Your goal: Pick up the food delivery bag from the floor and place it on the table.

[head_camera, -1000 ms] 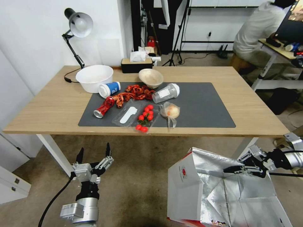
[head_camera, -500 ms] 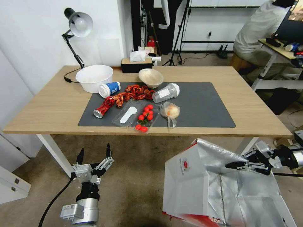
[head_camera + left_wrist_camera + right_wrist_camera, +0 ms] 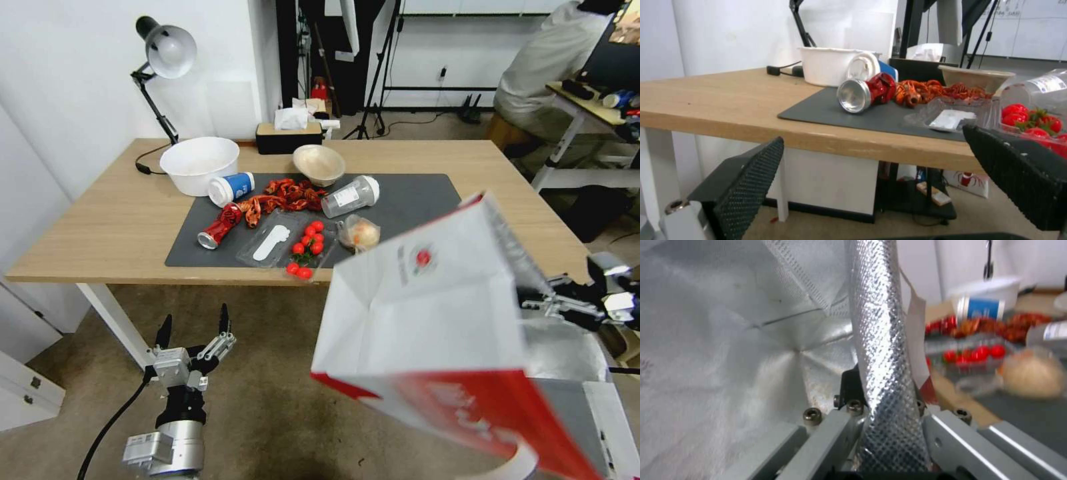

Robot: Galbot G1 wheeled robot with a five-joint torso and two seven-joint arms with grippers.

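Observation:
The food delivery bag [image 3: 427, 313], white with a red panel and a round red logo, hangs tilted in the air off the floor [image 3: 280, 400], its upper edge overlapping the front right part of the table [image 3: 100, 227]. My right gripper [image 3: 533, 301] is shut on the bag's foil-lined wall [image 3: 880, 340], which is pinched between the jaws of the gripper [image 3: 880, 400]. My left gripper [image 3: 192, 325] is open and low over the floor, pointing at the table's front edge [image 3: 706, 100]; nothing lies between the fingers of this gripper [image 3: 873, 135].
On the dark mat [image 3: 427, 227] lie a crushed red can [image 3: 220, 227], cups, red crawfish [image 3: 283, 195], cherry tomatoes [image 3: 307, 250] and a small clear knotted bag [image 3: 360, 233]. A white bowl [image 3: 199, 165], beige bowl, tissue box and lamp stand behind. A white cabinet [image 3: 27, 393] stands at left.
The bag has been lifted off the floor and swung up and forward toward the table, tilting over. My right gripper rose with it. The left arm has hardly moved.

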